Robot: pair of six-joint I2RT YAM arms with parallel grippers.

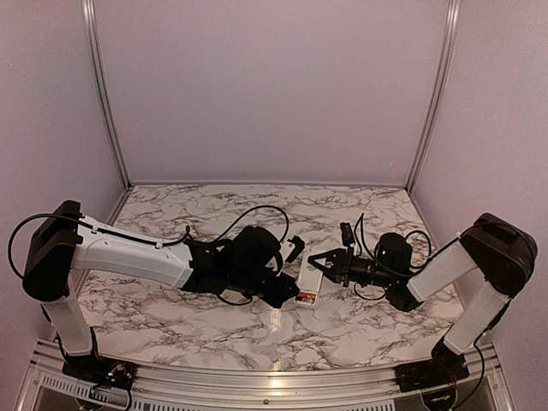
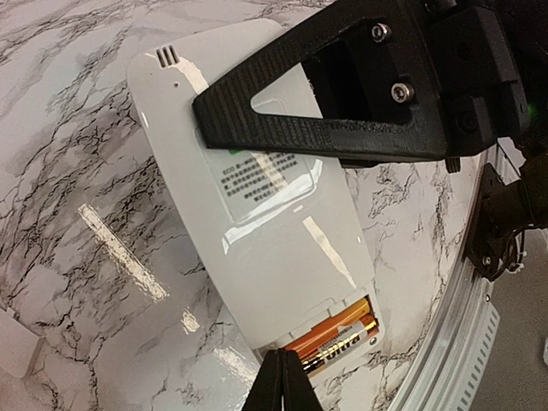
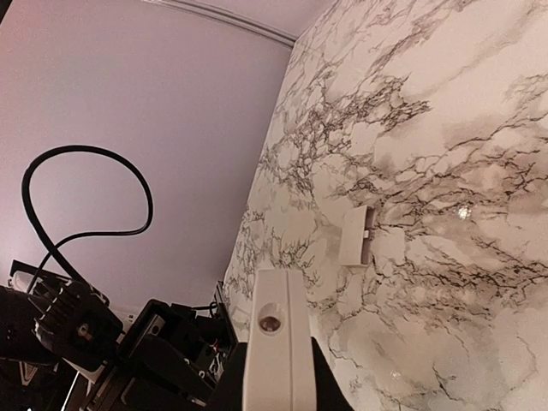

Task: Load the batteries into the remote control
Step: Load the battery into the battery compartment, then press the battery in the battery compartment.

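- There is one remote control [image 2: 274,240], two batteries [image 2: 338,334], one small flat white piece [image 3: 355,235] and two arms, each with one hand.
- The remote control is near the middle of the marble tabletop [image 1: 214,205], between the two hands, with its plain white back and a printed label facing up.
- The compartment at one end of the remote control is open. Both batteries lie inside it, side by side and touching. One is orange and the other is gold with dark print.
- The small flat white piece lies alone on the tabletop, apart from the remote control and hidden under the left arm in the top view.
- The right hand [image 1: 318,264] is closed on the remote control at the end far from the compartment. One of its black fingers [image 2: 282,128] lies flat across the back, above the label. In the right wrist view the end face of the remote control is clamped between the two fingers.
- The left hand [image 2: 278,381] is fully closed, with the two fingertips pressed together and nothing between them. Its tip points at the open end of the compartment, just beside the batteries.
- Both arms reach inward, low over the tabletop. The remote control is lifted clear of the tabletop.
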